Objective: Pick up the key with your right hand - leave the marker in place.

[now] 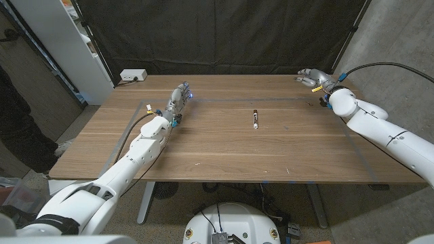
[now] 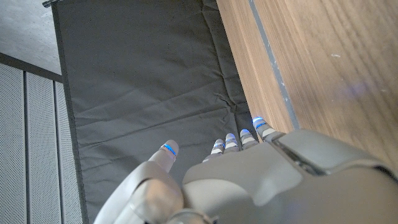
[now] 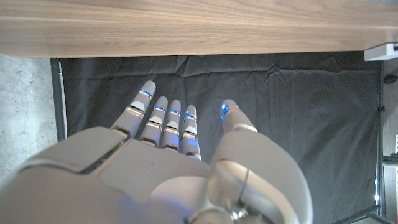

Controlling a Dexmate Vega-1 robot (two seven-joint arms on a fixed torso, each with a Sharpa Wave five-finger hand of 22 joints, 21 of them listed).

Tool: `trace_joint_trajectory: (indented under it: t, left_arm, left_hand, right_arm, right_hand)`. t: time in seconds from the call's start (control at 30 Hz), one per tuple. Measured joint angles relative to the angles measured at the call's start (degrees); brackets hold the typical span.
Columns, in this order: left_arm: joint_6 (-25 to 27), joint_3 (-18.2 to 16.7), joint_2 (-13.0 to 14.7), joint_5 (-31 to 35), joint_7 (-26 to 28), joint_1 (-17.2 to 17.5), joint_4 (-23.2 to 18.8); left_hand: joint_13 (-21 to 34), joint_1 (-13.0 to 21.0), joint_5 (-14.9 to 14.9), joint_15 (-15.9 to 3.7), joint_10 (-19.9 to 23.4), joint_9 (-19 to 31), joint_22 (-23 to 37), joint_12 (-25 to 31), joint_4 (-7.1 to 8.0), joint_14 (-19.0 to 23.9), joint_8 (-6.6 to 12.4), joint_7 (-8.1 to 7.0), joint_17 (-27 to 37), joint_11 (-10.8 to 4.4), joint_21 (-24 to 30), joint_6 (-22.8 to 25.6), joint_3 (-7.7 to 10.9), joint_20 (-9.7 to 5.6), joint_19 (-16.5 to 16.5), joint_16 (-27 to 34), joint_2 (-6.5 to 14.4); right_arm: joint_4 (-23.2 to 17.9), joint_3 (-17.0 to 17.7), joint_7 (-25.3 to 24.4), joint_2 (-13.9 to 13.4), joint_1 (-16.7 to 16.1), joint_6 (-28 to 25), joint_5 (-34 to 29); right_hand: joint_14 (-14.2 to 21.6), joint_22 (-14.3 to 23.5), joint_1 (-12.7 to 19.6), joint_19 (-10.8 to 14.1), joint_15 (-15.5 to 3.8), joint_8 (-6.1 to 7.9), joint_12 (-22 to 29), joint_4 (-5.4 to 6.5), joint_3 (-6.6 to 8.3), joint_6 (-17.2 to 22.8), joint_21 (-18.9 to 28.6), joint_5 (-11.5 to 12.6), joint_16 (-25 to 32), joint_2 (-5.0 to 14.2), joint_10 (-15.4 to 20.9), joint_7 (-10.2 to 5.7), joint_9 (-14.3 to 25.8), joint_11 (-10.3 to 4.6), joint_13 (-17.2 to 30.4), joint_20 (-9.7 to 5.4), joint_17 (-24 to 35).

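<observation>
The task is barely begun, as far as one can judge: the right robot hand (image 1: pixel 313 78) hovers at the far right corner of the wooden bench (image 1: pixel 224 156), its fingers (image 3: pixel 168 121) spread and holding nothing, so it is open and has not yet closed on anything. A small dark speck that is probably the key (image 1: pixel 321 103) lies on the bench just beside that arm's wrist, on the near side of the hand; it is too small to make out with certainty. The hand would have to come back and down over it, then pinch it and lift. The marker (image 1: pixel 255 118) lies near the middle of the bench, well apart from both hands and from the key, so it looks undisturbed and needs only to be left alone. The left robot hand (image 1: pixel 179 98) waits on the left part of the bench toward the far edge, fingers extended and empty. There are no containers on the bench, and nothing is held in anything. A small white box (image 1: pixel 133 75) sits on the far left corner.
</observation>
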Motion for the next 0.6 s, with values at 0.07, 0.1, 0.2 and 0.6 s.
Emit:
trace_joint_trajectory:
  t: [0.07,0.1,0.2,0.6]
  left_arm:
    - [0.53,0.09,-0.02,0.28,0.83,0.11,-0.35]
    - [0.53,0.11,-0.02,0.28,0.83,0.13,-0.4]
    - [0.99,0.32,-0.11,0.62,1.7,0.26,-0.99]
    - [1.94,1.0,-0.25,1.84,4.26,0.81,-3.25]
  left_hand:
    - [0.0,0.0,0.0,0.0,0.0,0.0,0.0,0.0,-0.06,0.0,0.0,0.0,0.0,0.0,0.0,0.0,-0.06,0.09,0.09,0.0,0.0]
    - [0.0,0.0,0.0,0.0,0.0,0.0,0.0,0.0,-0.06,0.0,0.0,0.0,0.0,0.0,0.0,0.0,-0.06,0.09,0.09,0.0,0.0]
    - [0.0,0.0,0.0,0.0,0.0,0.0,0.0,0.0,-0.06,0.0,0.0,0.0,0.0,0.0,0.0,0.0,-0.06,0.09,0.09,0.0,0.0]
    - [0.0,0.0,0.0,0.0,0.0,0.0,0.0,0.0,-0.06,0.0,0.0,0.0,0.0,0.0,0.0,0.0,-0.06,0.09,0.09,0.0,0.0]
  right_arm:
    - [1.39,-0.48,0.55,-0.49,1.04,0.73,-0.72]
    - [1.39,-0.48,0.63,-0.49,1.04,0.82,-0.83]
    - [2.96,-0.96,1.36,-0.96,2.11,1.88,-1.97]
    - [6.0,-1.86,3.37,-2.5,4.28,5.31,-5.74]
  right_hand:
    - [0.0,0.0,0.05,0.0,0.0,0.0,0.0,-0.08,-0.08,0.0,0.0,0.0,0.0,0.05,0.0,0.0,0.0,0.0,0.0,0.0,0.0]
    - [0.0,0.0,0.05,0.0,0.0,0.0,0.0,-0.17,-0.17,0.0,0.0,0.0,0.0,0.05,0.0,0.0,0.0,0.0,0.0,0.0,0.0]
    - [0.0,0.0,0.05,0.0,0.0,0.0,0.0,-0.24,-0.24,0.0,0.0,0.0,0.0,0.05,0.0,0.0,0.0,0.0,0.0,0.0,0.0]
    - [0.31,0.0,0.51,0.0,-0.31,0.0,0.0,-0.24,-0.24,0.22,0.0,0.0,0.0,-0.41,0.22,-0.22,-0.01,-0.22,-0.01,0.01,-0.01]
